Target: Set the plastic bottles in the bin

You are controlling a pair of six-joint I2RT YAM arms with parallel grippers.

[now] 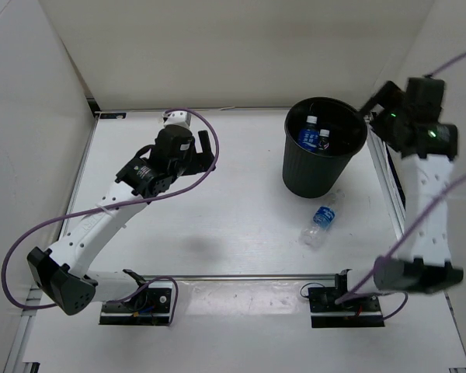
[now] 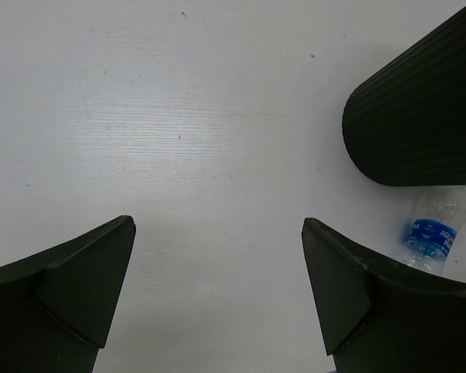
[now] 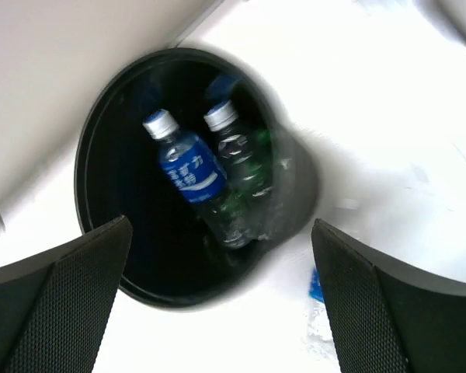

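Right claw (image 3: 221,224) hangs near the right rim of the bin (image 1: 324,171), at the upper right of the top view. Its two fingers are spread wide with nothing between them. Left claw (image 2: 217,222) sits left of centre in the top view, also spread wide and holding nothing, over bare white surface (image 1: 233,233). The bin is round, black and ribbed, and stands upright on the surface, right of centre. Inside it, the right wrist view shows a blue-label bottle (image 3: 188,169) with a pale cap. Touching that bottle's right side is a clear bottle (image 3: 234,151) with a white cap. A green smear beside them is too blurred to make out. A loose bottle (image 1: 320,222), clear with a blue label, lies on its side on the surface just below the bin.
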